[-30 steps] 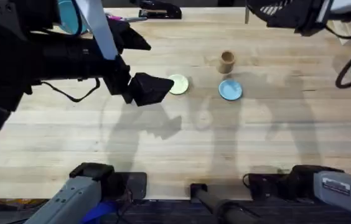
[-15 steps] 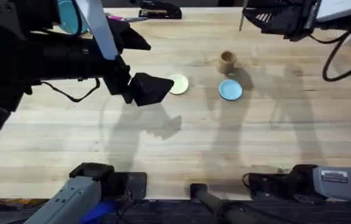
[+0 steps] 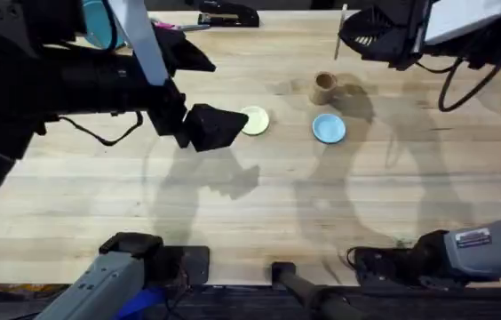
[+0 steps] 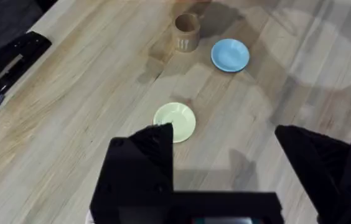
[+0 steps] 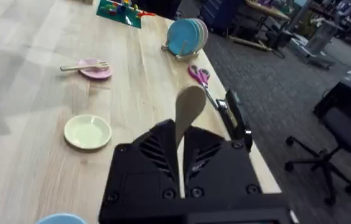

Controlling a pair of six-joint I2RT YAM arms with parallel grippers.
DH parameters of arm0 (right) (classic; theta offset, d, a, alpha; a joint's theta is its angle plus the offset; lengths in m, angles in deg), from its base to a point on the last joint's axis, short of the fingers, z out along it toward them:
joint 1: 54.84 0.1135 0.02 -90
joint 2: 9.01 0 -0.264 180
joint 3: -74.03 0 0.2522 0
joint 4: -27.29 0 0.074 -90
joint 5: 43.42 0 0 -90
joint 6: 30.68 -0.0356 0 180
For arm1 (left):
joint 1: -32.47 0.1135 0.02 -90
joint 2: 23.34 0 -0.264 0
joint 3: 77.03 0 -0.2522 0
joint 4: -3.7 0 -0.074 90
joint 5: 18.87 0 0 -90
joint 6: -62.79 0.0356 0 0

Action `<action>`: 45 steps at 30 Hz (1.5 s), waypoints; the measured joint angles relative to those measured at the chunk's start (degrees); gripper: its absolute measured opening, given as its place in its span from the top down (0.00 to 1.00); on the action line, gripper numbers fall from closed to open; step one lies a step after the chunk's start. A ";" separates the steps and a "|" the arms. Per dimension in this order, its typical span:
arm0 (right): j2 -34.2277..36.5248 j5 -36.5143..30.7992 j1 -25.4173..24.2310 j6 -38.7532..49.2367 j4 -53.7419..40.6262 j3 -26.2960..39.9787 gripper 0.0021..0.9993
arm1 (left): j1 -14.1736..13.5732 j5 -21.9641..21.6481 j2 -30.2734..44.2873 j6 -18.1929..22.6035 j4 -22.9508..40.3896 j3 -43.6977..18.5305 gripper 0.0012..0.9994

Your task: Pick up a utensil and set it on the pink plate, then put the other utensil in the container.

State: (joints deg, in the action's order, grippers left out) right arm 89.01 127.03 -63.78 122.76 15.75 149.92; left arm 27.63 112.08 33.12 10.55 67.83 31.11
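Note:
The pink plate [image 5: 94,70] lies on the table in the right wrist view, and the wooden fork [image 5: 85,65] rests across it. My right gripper [image 5: 180,149] is shut on the handle of the wooden spoon [image 5: 190,107], whose bowl sticks up past the fingers. From overhead the right gripper [image 3: 368,31] hangs high, just right of and beyond the tan container [image 3: 323,86], with the spoon's thin handle [image 3: 343,20] showing. The container [image 4: 187,32] stands upright. My left gripper [image 4: 225,162] is open with nothing in it, beside the yellow plate [image 4: 175,120].
A yellow plate [image 3: 255,120] and a light blue plate [image 3: 328,129] lie mid-table near the container. A rack of blue plates [image 5: 187,36], scissors [image 5: 199,74] and a black stapler [image 5: 234,112] sit along the far edge. The left arm [image 3: 73,84] looms large on the left.
My right arm has moved left with the spoon, closer to the container. The left arm and the plates have stayed put.

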 joint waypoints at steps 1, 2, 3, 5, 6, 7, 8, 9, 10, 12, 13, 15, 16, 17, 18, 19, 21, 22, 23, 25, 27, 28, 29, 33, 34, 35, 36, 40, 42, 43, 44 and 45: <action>0.43 0.04 -0.18 -0.01 0.00 0.00 0.97 | 0.00 0.01 -0.01 0.00 0.00 0.00 0.00; 0.89 0.09 -0.37 -0.02 0.00 0.00 0.97 | 0.00 0.00 0.00 0.00 0.02 0.00 0.00; 1.22 0.13 -0.51 -0.02 0.07 0.00 0.97 | 0.00 0.00 0.00 0.00 0.02 0.00 0.00; 2.10 0.15 -0.78 -0.01 0.38 0.00 0.97 | 0.00 0.00 0.00 0.00 0.00 0.00 0.00; 2.56 0.15 -0.86 0.00 0.44 0.00 0.97 | 0.00 0.00 0.00 0.00 0.02 0.00 0.00; 3.18 0.15 -0.88 0.02 0.49 0.00 0.97 | 0.00 0.00 0.00 0.00 0.00 0.00 0.00; 3.82 0.15 -0.93 0.03 0.63 0.00 0.97 | 0.00 0.00 0.00 0.00 0.01 0.00 0.00; 4.49 0.15 -0.95 0.08 0.76 0.00 0.97 | 0.00 0.00 0.00 0.00 0.00 0.00 0.00; 5.12 0.15 -0.95 0.22 0.81 0.00 0.97 | 0.00 0.00 0.00 0.00 0.00 0.00 0.00; 6.43 0.17 -0.95 0.47 0.90 -0.01 0.97 | 0.00 0.00 0.00 0.00 0.00 0.00 0.00; 6.99 0.17 -0.95 0.50 1.11 -0.02 0.97 | 0.00 0.00 0.00 0.00 0.00 0.00 0.00; 8.22 0.17 -0.95 0.66 2.11 -0.02 0.97 | 0.00 0.00 0.00 0.00 0.01 0.00 0.00; 8.86 0.17 -0.95 0.68 2.57 -0.02 0.97 | 0.00 0.00 0.00 0.00 0.02 0.00 0.00; 9.54 0.15 -0.95 0.70 2.98 -0.02 0.97 | 0.00 0.00 0.00 0.00 0.00 0.00 0.00; 10.08 0.15 -0.95 0.70 3.39 -0.02 0.97 | 0.00 0.00 -0.01 0.00 0.00 0.00 0.00; 10.63 0.15 -0.95 0.70 3.74 -0.02 0.97 | 0.00 0.00 0.00 0.00 0.00 0.00 0.00; 11.74 0.15 -0.92 0.72 4.41 -0.02 0.97 | 0.00 0.00 0.00 0.00 0.01 0.00 0.00; 12.29 0.15 -0.92 0.74 4.81 -0.02 0.97 | 0.00 0.00 0.00 0.00 0.00 0.00 0.00; 12.97 0.13 -0.92 0.74 5.27 -0.02 0.97 | 0.00 0.00 0.00 0.00 0.00 0.00 0.00; 14.13 0.13 -0.87 0.74 6.00 -0.02 0.97 | 0.00 0.00 0.00 0.00 0.00 0.00 0.00; 15.32 0.13 -0.81 0.74 6.81 -0.02 0.97 | 0.00 0.00 0.00 0.00 0.02 0.00 0.00; 15.88 0.12 -0.70 0.74 7.00 -0.02 0.97 | 0.00 0.00 0.00 0.00 0.01 0.00 0.00; 16.38 0.11 -0.64 0.76 7.12 -0.02 0.97 | 0.00 0.00 -0.02 0.00 0.00 0.00 0.00; 18.13 0.09 -0.31 0.94 7.15 -0.02 0.97 | 0.00 0.00 0.00 0.00 0.02 0.00 0.00; 18.41 0.07 -0.20 0.96 7.17 -0.02 0.97 | 0.00 0.00 0.00 0.00 0.01 0.00 0.00; 18.66 0.07 -0.11 1.04 7.17 -0.02 0.97 | 0.00 0.00 0.00 0.00 0.00 0.00 0.00; 18.93 0.04 -0.05 1.11 7.19 -0.02 0.97 | 0.00 0.00 0.00 0.00 0.02 0.00 0.00; 20.24 -0.07 0.04 1.59 7.21 -0.02 0.97 | 0.00 0.00 0.00 0.00 0.02 0.00 0.00; 20.91 -0.09 0.04 1.77 7.21 -0.02 0.97 | 0.00 0.00 0.00 0.00 0.00 0.00 0.00; 21.14 -0.11 0.04 1.80 7.19 -0.04 0.97 | 0.00 0.00 0.00 0.00 0.00 0.00 0.00; 21.26 -0.11 0.04 1.85 7.19 -0.04 0.96 | 0.00 0.00 0.00 0.00 0.00 0.00 0.00; 21.27 -0.09 0.04 1.88 7.15 -0.04 0.92 | 0.00 0.00 0.00 0.00 0.02 0.00 0.00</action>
State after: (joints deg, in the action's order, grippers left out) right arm 110.28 126.94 -63.74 124.64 22.89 149.88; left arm 27.63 112.08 33.12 10.55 67.84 31.11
